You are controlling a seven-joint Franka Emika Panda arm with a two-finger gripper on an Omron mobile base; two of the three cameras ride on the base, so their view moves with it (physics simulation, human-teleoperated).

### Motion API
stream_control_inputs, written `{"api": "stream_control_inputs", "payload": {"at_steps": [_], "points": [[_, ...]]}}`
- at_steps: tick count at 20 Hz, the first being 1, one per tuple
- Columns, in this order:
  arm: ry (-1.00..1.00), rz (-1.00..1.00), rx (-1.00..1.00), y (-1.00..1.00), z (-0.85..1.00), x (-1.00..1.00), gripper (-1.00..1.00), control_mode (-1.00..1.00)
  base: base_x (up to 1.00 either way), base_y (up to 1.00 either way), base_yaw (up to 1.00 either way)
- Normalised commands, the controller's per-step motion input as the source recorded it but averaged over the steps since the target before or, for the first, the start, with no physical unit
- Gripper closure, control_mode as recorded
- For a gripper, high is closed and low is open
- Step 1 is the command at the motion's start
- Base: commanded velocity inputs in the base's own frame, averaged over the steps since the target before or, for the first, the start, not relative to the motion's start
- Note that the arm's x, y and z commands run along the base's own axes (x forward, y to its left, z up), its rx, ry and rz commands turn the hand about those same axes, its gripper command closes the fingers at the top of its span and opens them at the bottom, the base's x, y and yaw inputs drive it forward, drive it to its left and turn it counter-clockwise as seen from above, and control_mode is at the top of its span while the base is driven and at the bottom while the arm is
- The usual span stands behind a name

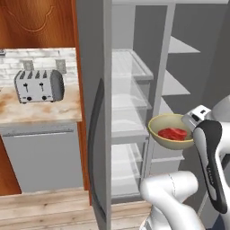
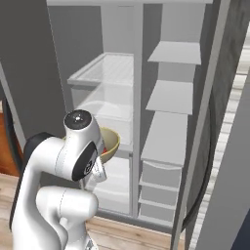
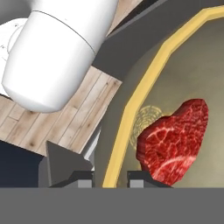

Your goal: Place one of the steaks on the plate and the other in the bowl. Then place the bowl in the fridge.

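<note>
Open fridge (image 1: 134, 90), glass shelves (image 1: 128, 65), wood floor (image 1: 40, 206), toaster (image 1: 39, 85)

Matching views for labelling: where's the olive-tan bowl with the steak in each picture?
Left base view: the wide olive-tan bowl sits centre-right, in front of the open grey fridge, red steak inside.
Right base view: left of centre, mostly behind the white arm; only its rim peeks out.
Hand view: right half, yellow rim clamped between the gripper fingers.
Shared landmark: the fridge's glass shelves.
</note>
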Motion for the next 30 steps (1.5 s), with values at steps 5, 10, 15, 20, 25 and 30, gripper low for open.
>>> {"api": "stream_control_inputs", "payload": {"at_steps": [5, 10, 15, 20, 25, 30], "points": [[0.0, 0.0, 0.0, 0.0, 0.0, 0.0, 1.0, 1.0, 0.0, 0.25, 0.0], [0.0, 0.0, 0.0, 0.0, 0.0, 0.0, 1.0, 1.0, -0.12, 0.34, 0.0], [0.0, 0.0, 0.0, 0.0, 0.0, 0.0, 1.0, 1.0, -0.22, 0.17, 0.0], [0.0, 0.0, 0.0, 0.0, 0.0, 0.0, 1.0, 1.0, -0.46, -0.44, 0.0], [0.0, 0.0, 0.0, 0.0, 0.0, 0.0, 1.0, 1.0, -0.11, -0.43, 0.0], [0.0, 0.0, 0.0, 0.0, 0.0, 0.0, 1.0, 1.0, 0.79, 0.0, 0.04]]}}
